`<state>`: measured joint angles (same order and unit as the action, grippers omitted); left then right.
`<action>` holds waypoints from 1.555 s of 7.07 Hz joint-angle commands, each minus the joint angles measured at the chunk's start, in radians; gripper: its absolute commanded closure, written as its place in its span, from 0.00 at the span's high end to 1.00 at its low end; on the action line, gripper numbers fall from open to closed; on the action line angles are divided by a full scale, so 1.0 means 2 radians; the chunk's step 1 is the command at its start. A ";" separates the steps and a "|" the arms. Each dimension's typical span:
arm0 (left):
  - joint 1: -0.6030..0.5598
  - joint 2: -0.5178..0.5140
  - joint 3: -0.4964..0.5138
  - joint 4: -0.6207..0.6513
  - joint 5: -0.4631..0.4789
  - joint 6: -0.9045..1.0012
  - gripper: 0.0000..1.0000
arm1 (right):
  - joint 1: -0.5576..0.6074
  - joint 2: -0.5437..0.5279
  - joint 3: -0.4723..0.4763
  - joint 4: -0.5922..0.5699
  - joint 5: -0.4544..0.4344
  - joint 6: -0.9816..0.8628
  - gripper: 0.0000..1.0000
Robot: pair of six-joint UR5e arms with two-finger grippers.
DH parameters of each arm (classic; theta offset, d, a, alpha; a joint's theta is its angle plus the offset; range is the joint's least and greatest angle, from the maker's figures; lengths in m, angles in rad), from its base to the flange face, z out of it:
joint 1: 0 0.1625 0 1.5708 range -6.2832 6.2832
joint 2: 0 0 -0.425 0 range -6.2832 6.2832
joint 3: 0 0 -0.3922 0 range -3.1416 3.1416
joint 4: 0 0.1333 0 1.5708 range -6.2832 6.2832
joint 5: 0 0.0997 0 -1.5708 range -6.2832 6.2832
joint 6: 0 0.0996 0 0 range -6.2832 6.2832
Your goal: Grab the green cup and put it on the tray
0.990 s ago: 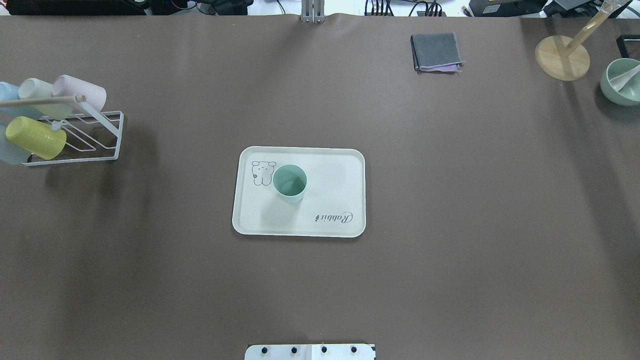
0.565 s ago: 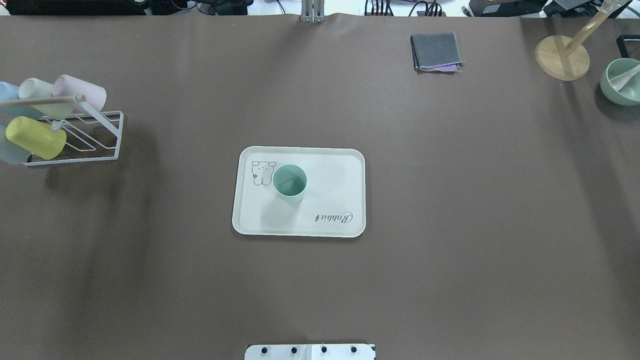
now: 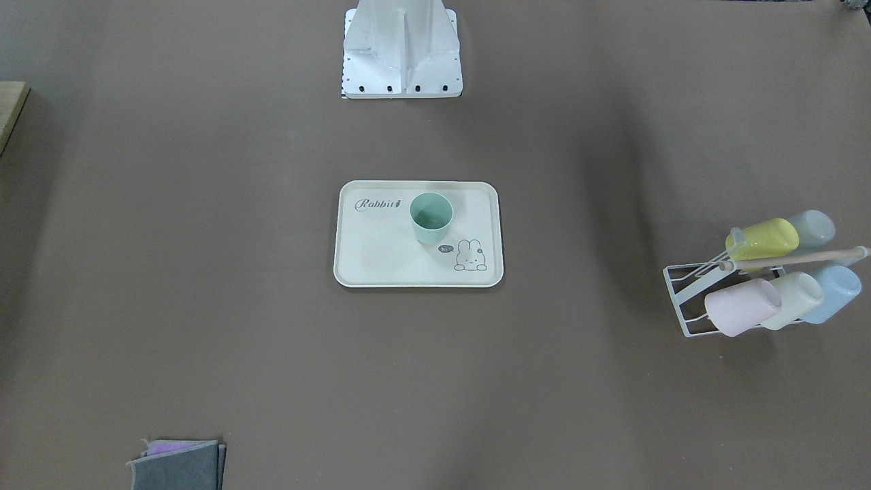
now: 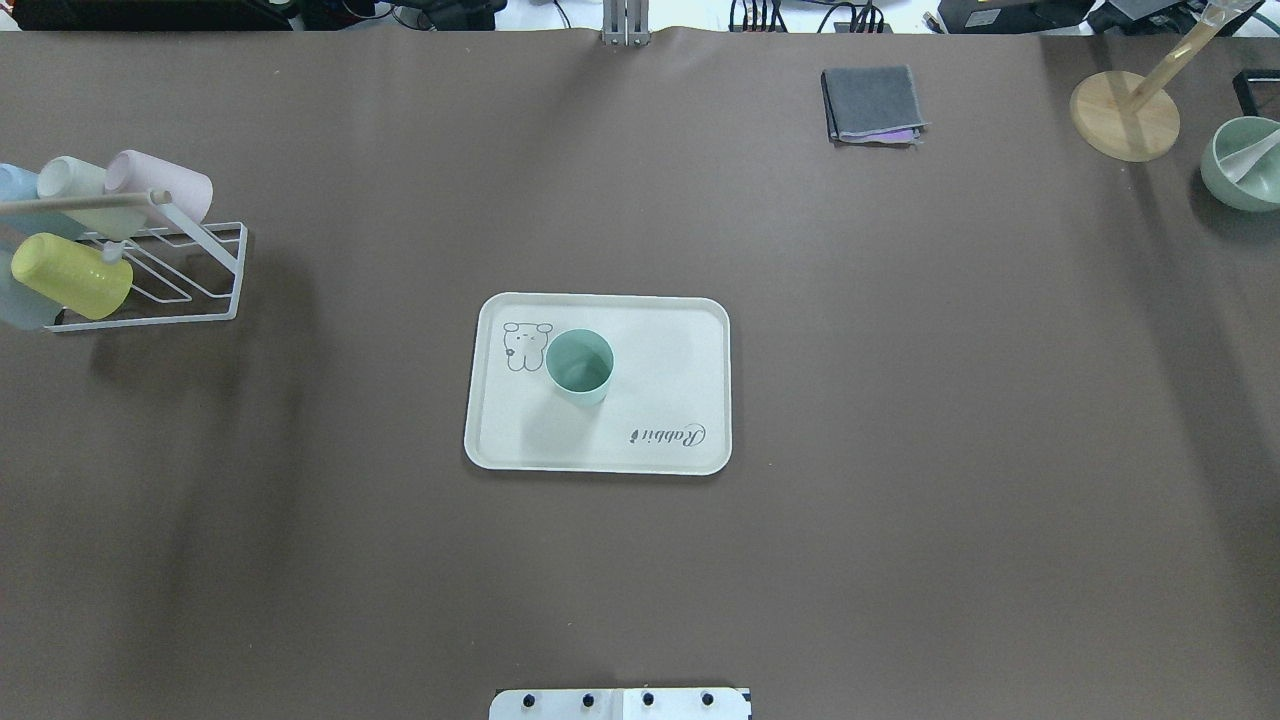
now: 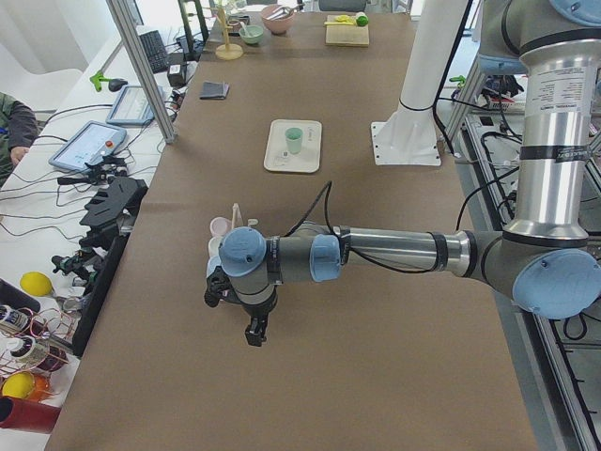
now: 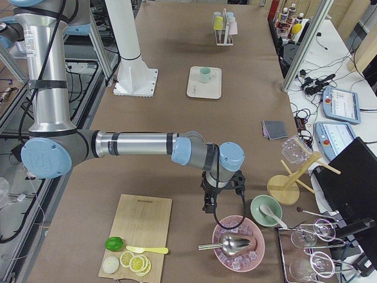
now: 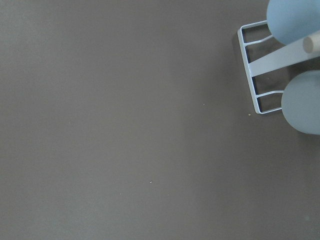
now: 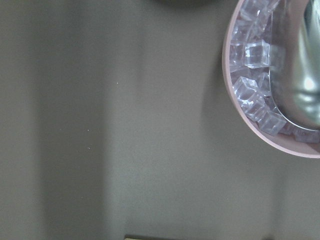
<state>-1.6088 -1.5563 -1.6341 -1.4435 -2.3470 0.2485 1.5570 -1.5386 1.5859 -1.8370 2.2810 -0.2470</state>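
The green cup stands upright on the cream tray next to the bunny drawing, at the table's middle; both also show in the front view, cup on tray. No gripper is near them. My left gripper hangs over the table by the cup rack at the left end. My right gripper hangs by the pink ice bowl at the right end. Both show only in the side views, so I cannot tell if they are open or shut.
A white wire rack with several pastel cups stands at the left. A folded grey cloth, a wooden stand and a green bowl sit at the far right. A pink bowl of ice and a cutting board lie beyond.
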 commanded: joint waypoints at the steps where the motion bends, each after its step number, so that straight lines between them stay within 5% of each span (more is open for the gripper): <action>1: 0.001 0.000 0.007 -0.001 0.001 0.001 0.98 | 0.000 0.000 0.000 0.000 0.000 0.000 1.00; 11: 0.001 0.004 0.019 -0.003 -0.001 0.000 0.99 | 0.000 -0.002 -0.001 0.000 0.000 0.000 1.00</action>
<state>-1.6076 -1.5495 -1.5947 -1.4500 -2.3485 0.2491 1.5570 -1.5414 1.5848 -1.8377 2.2810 -0.2470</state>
